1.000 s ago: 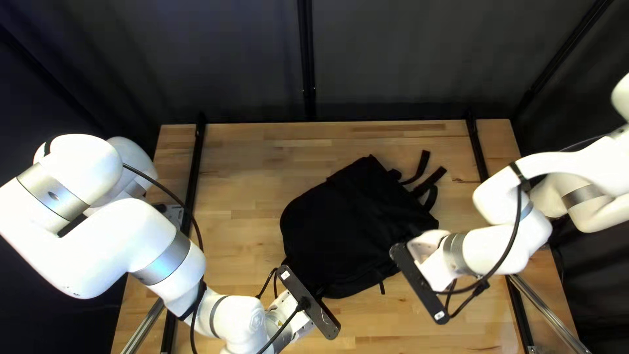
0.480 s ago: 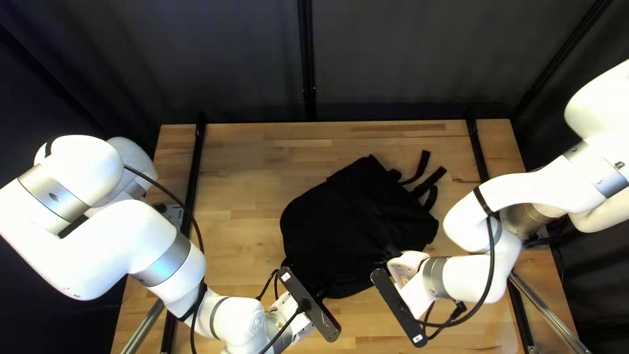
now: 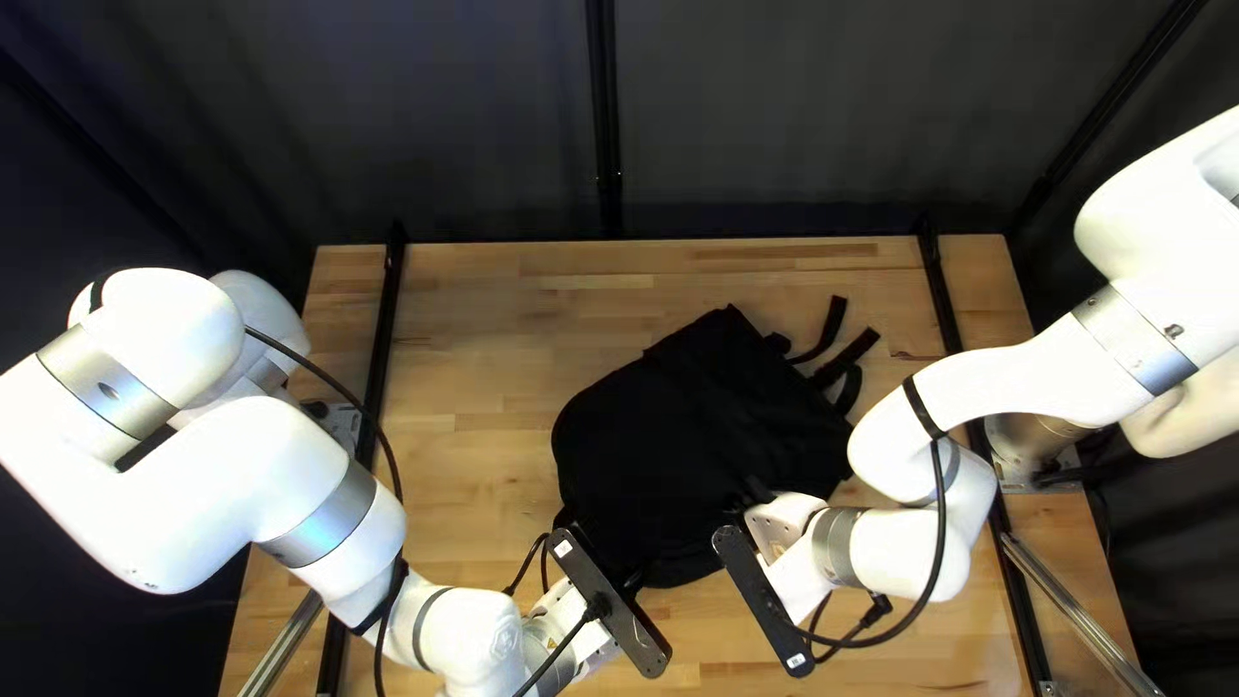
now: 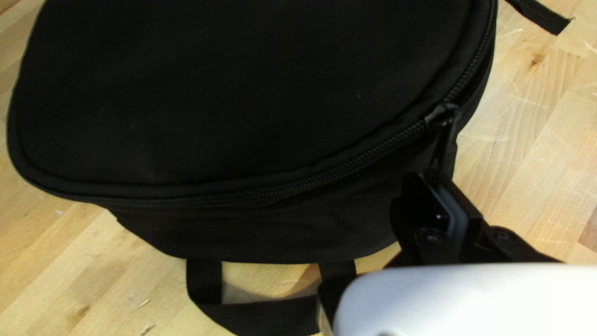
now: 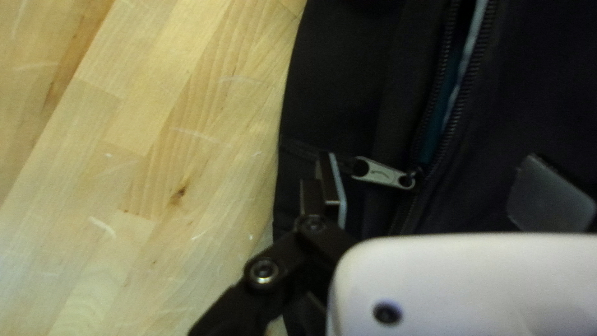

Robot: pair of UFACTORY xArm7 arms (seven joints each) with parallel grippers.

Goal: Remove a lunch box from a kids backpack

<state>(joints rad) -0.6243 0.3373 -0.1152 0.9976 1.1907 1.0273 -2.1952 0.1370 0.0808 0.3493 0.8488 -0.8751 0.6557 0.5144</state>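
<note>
Left gripper (image 3: 558, 596) is clamping a black zipper pull (image 4: 444, 146); its fingers are pinching the pull's end close together. Right gripper (image 3: 785, 516) is standing spread; in its own wrist view, right gripper (image 5: 429, 186) is having a silver zipper pull (image 5: 380, 174) lie between its parted fingers, ungripped. Silver pull is bearing a small mark, not legible.

Backpack (image 3: 704, 439), black, is lying mid-table on the wood table (image 3: 478, 310), long axis running slantwise, near left to far right in the top left view. Rounded end is pointing near left, toward the left arm; loose straps (image 3: 846, 362) are trailing off the far right end. Web loop (image 4: 267, 317) is sticking out by the rounded end.

Zipper gap is showing a blue strip (image 5: 446, 106); can't tell if lining or lunch box. Lunch box is otherwise hiding in the backpack or out of sight, can't tell.

Right arm (image 3: 904, 542) is covering part of the backpack's near right edge; black cables are looping beside both wrists.
</note>
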